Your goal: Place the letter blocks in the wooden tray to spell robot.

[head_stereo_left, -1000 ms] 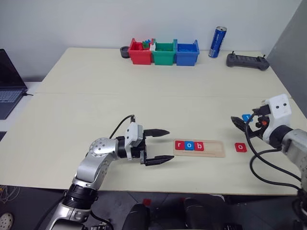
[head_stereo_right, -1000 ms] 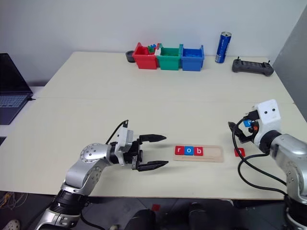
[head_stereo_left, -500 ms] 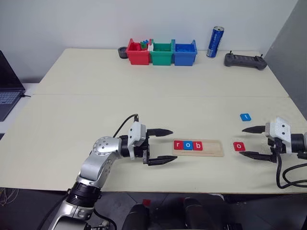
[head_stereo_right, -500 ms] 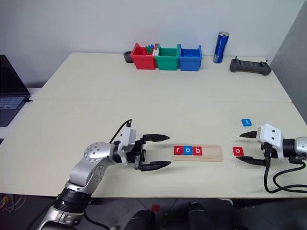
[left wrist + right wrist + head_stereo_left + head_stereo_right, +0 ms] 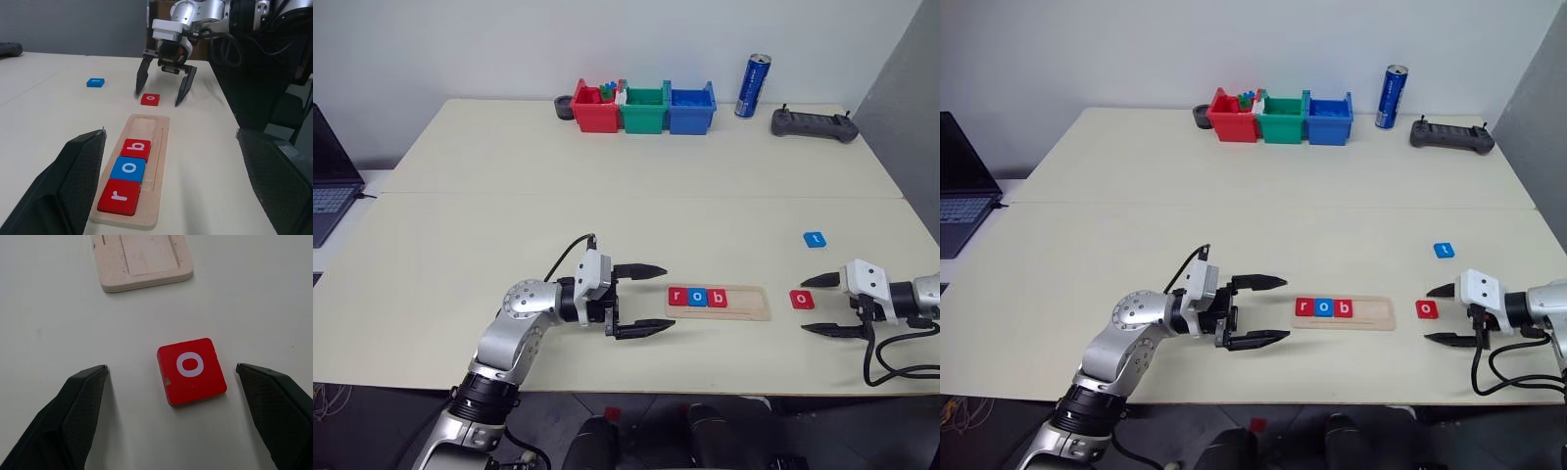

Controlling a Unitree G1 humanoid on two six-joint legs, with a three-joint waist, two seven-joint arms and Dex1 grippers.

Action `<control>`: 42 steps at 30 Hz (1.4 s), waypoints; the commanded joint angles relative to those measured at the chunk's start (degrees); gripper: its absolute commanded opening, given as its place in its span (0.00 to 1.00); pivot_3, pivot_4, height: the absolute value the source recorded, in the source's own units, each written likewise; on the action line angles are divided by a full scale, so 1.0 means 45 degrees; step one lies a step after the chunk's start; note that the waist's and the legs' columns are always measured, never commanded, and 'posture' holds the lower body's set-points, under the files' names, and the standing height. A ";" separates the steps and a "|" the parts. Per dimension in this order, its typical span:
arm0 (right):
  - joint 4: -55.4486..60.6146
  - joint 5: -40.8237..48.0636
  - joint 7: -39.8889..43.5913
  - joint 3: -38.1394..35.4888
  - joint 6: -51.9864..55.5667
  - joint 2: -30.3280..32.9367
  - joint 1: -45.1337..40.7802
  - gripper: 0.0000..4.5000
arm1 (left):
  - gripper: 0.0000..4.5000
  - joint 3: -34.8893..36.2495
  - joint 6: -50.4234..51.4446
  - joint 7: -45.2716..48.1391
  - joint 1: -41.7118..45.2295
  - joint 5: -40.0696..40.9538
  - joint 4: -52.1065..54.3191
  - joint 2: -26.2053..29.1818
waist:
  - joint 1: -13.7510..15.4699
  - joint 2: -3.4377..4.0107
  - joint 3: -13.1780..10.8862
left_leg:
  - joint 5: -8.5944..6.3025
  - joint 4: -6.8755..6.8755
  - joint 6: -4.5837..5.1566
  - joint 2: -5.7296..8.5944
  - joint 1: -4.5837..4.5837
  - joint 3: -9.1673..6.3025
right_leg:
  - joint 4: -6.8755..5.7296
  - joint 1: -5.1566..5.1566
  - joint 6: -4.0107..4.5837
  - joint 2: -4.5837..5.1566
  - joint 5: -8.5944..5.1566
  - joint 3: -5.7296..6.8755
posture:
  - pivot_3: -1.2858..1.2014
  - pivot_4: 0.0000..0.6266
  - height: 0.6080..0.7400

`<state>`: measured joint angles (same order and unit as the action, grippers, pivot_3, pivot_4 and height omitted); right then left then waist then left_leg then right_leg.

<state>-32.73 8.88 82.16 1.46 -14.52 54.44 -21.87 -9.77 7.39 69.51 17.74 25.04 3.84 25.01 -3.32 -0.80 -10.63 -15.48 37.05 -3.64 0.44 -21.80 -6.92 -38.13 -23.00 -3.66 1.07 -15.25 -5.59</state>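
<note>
Red "o" block [image 5: 191,370]: flat square tile with rounded corners and a white letter, lying on the bench near its right edge, between the spread fingers of the right gripper [image 5: 825,305], untouched. Wooden tray [image 5: 718,302]: pale grooved strip near the front edge, holding glossy tiles r, o, b. Blue "t" block [image 5: 815,239]: loose, behind the gripper. Left gripper [image 5: 641,299]: spread, empty, just left of the tray.

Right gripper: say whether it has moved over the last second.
Yes. The right gripper came down from above the blue t tile to straddle the red o tile, open.
</note>
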 commanded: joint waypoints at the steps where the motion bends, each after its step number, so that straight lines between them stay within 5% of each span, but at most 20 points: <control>1: -0.0318 -0.0191 0.0022 0.0056 -0.0333 -0.0107 -0.0350 0.99 | 1.00 -0.0048 -0.0120 0.0073 0.0037 0.0082 0.0429 -0.0008 | 0.0003 0.0000 0.0000 | 0.0000 0.0000 0.0000 0.0001 -0.0001 0.0000 | 0.0000 0.0000 0.0000 0.0000 0.0000 0.0000 | 0.52 0.24 1.00; 4: -0.0473 -0.0244 0.0029 0.0083 -0.0321 -0.0247 -0.0422 0.99 | 1.00 -0.0038 -0.0103 0.0076 -0.0021 0.0100 0.0514 0.0028 | 0.0005 -0.0001 0.0000 | 0.0000 0.0003 0.0000 0.0001 0.0000 -0.0001 | 0.0002 0.0005 0.0000 0.0001 0.0001 0.0002 | 0.52 0.24 1.00; 7: -0.0471 -0.0262 0.0111 0.0131 -0.0333 -0.0326 -0.0435 0.87 | 1.00 -0.0024 -0.0062 0.0089 -0.0066 0.0114 0.0577 0.0086 | -0.0005 0.0000 0.0000 | 0.0000 0.0003 0.0000 0.0000 0.0006 -0.0002 | 0.0002 0.0010 0.0001 0.0000 0.0001 0.0002 | 0.52 0.24 1.00; 14: -0.0655 -0.0328 0.0203 0.0149 -0.0423 -0.0315 -0.0483 0.32 | 1.00 -0.0014 0.0012 0.0082 -0.0145 0.0155 0.0690 0.0166 | -0.0005 -0.0002 -0.0001 | -0.0001 0.0002 0.0001 0.0001 0.0082 -0.0004 | 0.0016 0.0103 0.0001 0.0000 0.0001 0.0004 | 0.52 0.24 1.00; 19: -0.0221 -0.0129 0.0237 0.0018 -0.0115 -0.0140 -0.0543 0.32 | 1.00 0.0008 0.0021 0.0094 -0.0179 0.0171 0.0719 0.0207 | 0.0003 -0.0002 -0.0001 | -0.0003 -0.0011 0.0002 0.0003 0.0167 -0.0004 | 0.0031 0.0193 -0.0001 0.0000 -0.0002 0.0001 | 0.52 0.24 1.00; 33: 0.5960 0.1128 -0.1095 0.0370 0.4612 -0.1171 0.0209 0.32 | 1.00 0.0090 -0.0056 0.0129 -0.0142 0.0130 0.0695 0.0225 | 0.0083 -0.0002 -0.0002 | -0.0003 -0.0011 0.0001 0.0006 0.0159 -0.0023 | 0.0030 0.0189 -0.0002 0.0001 -0.0003 0.0009 | 0.52 0.24 1.00; 42: 0.6127 0.0552 -0.1682 0.1089 0.4605 -0.1965 -0.0149 0.32 | 1.00 0.0105 -0.0015 0.0031 -0.0295 0.0125 0.0906 0.0319 | 0.0069 -0.0002 -0.0002 | -0.0003 -0.0012 0.0001 0.0002 0.0161 -0.0018 | 0.0028 0.0183 -0.0002 -0.0002 -0.0003 0.0010 | 0.52 0.24 1.00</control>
<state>-5.87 11.56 74.83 6.39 6.97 45.62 -21.24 -9.75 7.99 69.46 16.36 25.06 5.25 26.16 -3.01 -0.81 -10.63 -15.49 36.99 -3.64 0.45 -21.07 -7.00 -38.00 -22.18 -3.67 1.06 -15.26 -5.55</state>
